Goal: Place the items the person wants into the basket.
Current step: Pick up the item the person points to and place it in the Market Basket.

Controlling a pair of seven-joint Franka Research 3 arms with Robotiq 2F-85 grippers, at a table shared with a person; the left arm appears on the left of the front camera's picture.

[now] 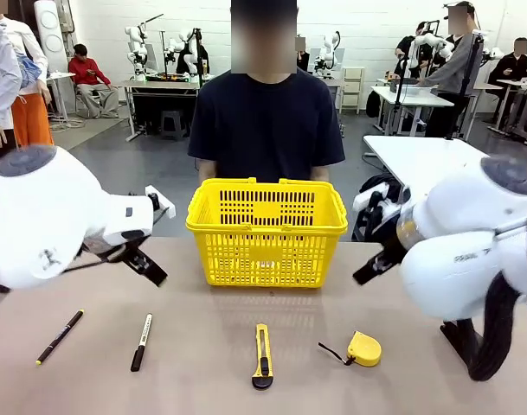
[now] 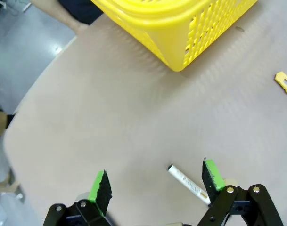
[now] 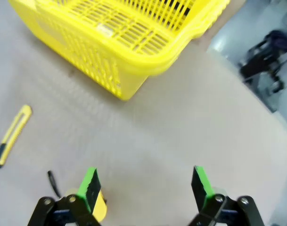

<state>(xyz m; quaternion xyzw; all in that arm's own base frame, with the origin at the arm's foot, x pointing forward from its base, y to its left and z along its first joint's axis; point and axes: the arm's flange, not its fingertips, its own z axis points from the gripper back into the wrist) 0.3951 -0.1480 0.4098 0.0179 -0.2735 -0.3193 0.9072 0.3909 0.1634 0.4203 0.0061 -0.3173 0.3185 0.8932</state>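
Observation:
The yellow basket (image 1: 267, 229) stands mid-table in front of the person (image 1: 267, 121) in a black T-shirt. Along the near edge lie a white-barrelled marker with a black cap (image 1: 142, 341) and a yellow-and-black box cutter (image 1: 262, 354). My left gripper (image 1: 149, 266) hangs open above the table left of the basket. In the left wrist view the left gripper (image 2: 157, 181) has the marker (image 2: 188, 183) just below its right finger, the basket (image 2: 181, 28) beyond. My right gripper (image 3: 144, 182) is open and empty over bare table, with the basket (image 3: 119, 37) ahead and the box cutter (image 3: 11, 136) to its left.
A thin black pen (image 1: 60, 335) lies at the near left. A yellow tape measure (image 1: 364, 348) sits at the near right, and it shows by the left finger in the right wrist view (image 3: 96, 205). Bare table (image 1: 401, 380) stretches around the items.

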